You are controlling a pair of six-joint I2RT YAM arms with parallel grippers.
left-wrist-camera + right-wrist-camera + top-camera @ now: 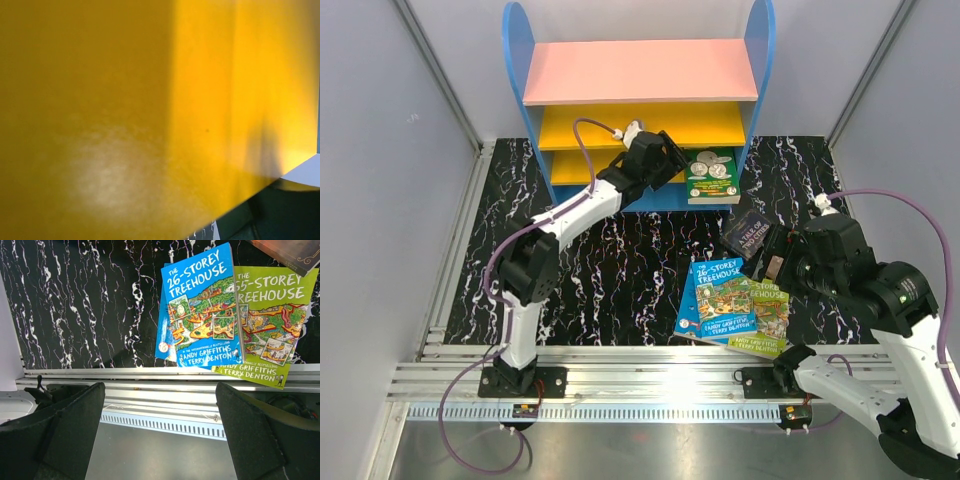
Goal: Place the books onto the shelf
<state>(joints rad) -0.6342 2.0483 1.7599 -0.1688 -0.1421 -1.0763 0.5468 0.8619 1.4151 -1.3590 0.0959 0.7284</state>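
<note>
At the back of the table, top cam: shelf [638,70] stands upright, pink board on top and yellow boards under it. Left arm is stretched out to it. Left gripper [670,160] sits at the lower yellow board, just left of the green coin book [712,177]. That book is at the right end of the shelf's lowest level, cover facing the camera, close to the right blue side panel. Can't tell if it rests on the base or leans on it, or if the pincer touches it. Left pincer width: can't tell from here.

Right gripper [772,268] hangs over the black marble mat [620,260], next to the other four books. Dark Tale of Two Cities [748,230] lies flat just beyond it. Blue 26-Storey Treehouse [722,300] lies near the front rail, overlapping the lime-green Treehouse book [767,320]. All four are on the mat, well apart from the shelf.

Left wrist cam: almost all yellow board [125,100], very close. No fingers visible, so no pincer state here either. Dark green patch at lower right, unidentifiable.

Right wrist cam: right gripper [160,390] spread wide with nothing between the fingers [65,430]. Blue 26-Storey Treehouse [205,310] lies on top of the lime-green one [267,320], their near edges at the aluminium rail [125,385]. Corner of the dark book [295,252] at top right.
</note>
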